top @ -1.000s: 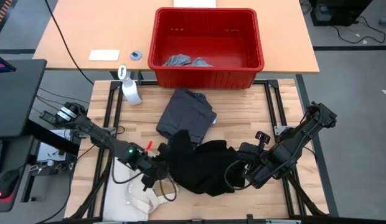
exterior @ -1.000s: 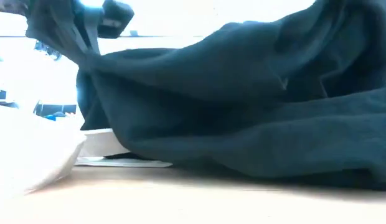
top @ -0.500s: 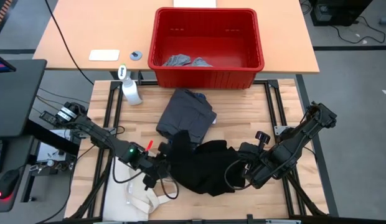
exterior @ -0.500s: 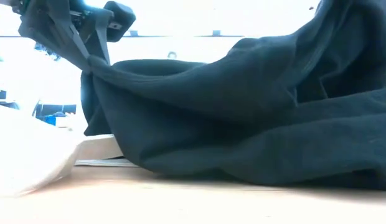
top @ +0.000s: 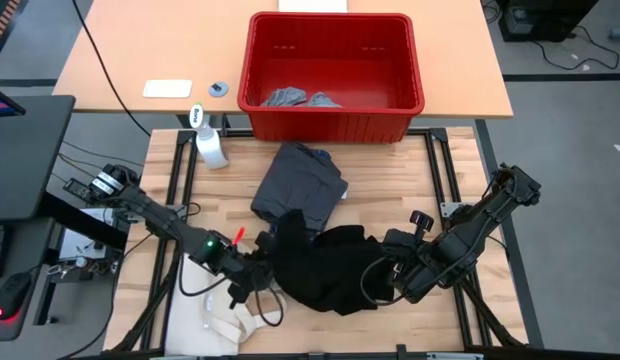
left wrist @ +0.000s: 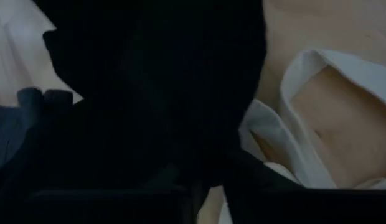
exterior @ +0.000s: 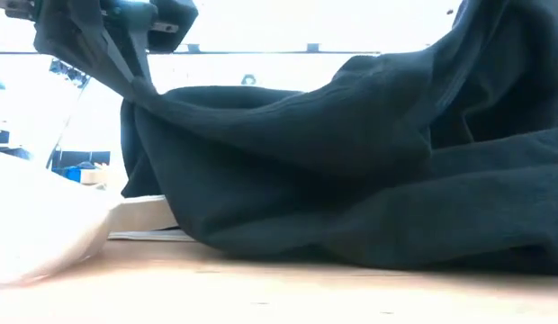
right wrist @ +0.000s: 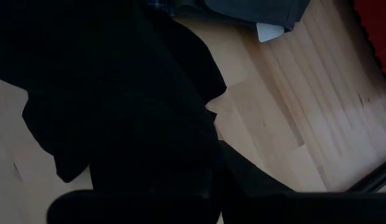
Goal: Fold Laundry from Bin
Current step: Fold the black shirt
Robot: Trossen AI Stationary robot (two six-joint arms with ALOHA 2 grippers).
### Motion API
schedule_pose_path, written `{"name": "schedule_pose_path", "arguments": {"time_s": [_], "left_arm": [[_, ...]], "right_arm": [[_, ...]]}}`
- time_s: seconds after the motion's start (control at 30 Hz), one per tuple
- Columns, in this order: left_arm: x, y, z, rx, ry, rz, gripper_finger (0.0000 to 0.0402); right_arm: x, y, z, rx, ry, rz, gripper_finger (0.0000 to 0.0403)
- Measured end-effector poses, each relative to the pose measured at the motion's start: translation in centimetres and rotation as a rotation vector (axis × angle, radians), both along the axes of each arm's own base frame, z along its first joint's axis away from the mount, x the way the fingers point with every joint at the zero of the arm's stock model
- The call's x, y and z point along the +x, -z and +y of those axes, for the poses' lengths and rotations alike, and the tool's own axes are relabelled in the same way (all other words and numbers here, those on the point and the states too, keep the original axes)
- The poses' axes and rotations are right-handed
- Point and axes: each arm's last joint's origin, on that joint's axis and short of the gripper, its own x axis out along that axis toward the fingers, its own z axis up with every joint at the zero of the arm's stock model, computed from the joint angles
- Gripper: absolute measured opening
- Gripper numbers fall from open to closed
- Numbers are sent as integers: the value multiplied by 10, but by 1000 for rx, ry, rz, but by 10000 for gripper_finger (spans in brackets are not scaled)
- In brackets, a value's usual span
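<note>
The left gripper [top: 258,277] is low over the table's [top: 390,190] front part and pinches the left edge of the black garment [top: 325,268]; in the low view the cloth rises in a tight fold up to its fingers. The right gripper [top: 388,272] is clenched on the same garment's right edge, higher than the left one, the black cloth spread between them. Behind the grippers lies a folded dark grey garment [top: 302,182], and farther back the red bin [top: 332,75] w/ light grey pieces [top: 298,99] inside. Just in front of the left gripper is a cream bag [top: 230,325]. A spray bottle [top: 211,146] stands far behind it, near the bin's left corner.
</note>
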Motion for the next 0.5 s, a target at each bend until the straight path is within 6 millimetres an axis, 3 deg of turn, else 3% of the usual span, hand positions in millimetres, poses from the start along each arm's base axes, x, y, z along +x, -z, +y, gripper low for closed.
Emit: {"name": "schedule_pose_path", "arguments": {"time_s": [0.07,0.27,0.5], "left_arm": [[-1,-1,-2,-2,8,-2,14],[1,-8,-3,1,2,-22,7],[-6,-52,5,65,-97,-110,5]], "right_arm": [[0,0,0,0,0,0,16],[0,0,0,0,0,0,16],[-1,-8,2,20,-46,2,16]]}}
